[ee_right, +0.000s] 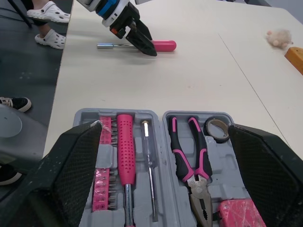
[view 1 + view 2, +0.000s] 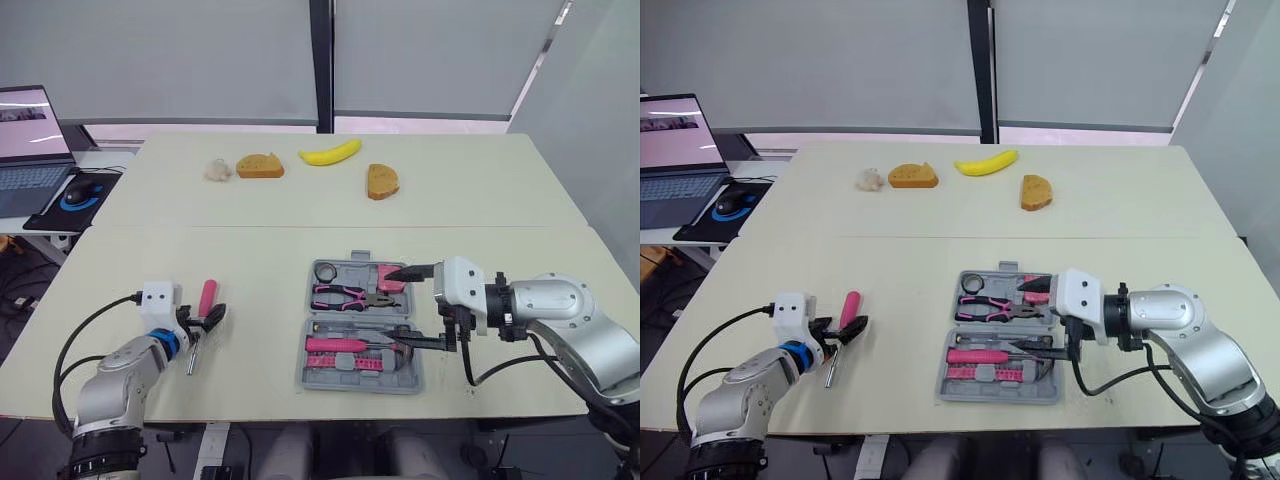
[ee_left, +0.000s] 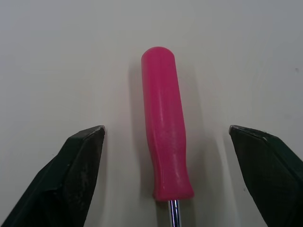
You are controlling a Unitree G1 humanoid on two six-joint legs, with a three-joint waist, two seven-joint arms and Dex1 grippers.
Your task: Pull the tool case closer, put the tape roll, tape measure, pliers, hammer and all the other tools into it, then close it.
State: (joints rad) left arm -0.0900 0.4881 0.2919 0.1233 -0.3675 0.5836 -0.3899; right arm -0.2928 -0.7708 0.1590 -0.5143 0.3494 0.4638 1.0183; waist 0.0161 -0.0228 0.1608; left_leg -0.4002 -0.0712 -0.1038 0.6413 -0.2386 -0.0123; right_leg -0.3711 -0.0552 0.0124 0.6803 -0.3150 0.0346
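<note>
- Pink smooth plastic-handled screwdriver [image 3: 166,127], chrome shaft, lies btwn spread jaws of left tool [image 2: 205,321].
- Right tool [image 2: 412,308] open wide, arm reaching sideways over grey moulded plastic tool case [image 2: 355,368].

I can read no text, brand or number from my station: the laptop screen [image 2: 32,122] to my left is too small to make out, and the tool case [image 2: 412,378] bears no legible marking.

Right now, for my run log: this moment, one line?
left pincer open astride screwdriver | right pincer open at open tool case
</note>
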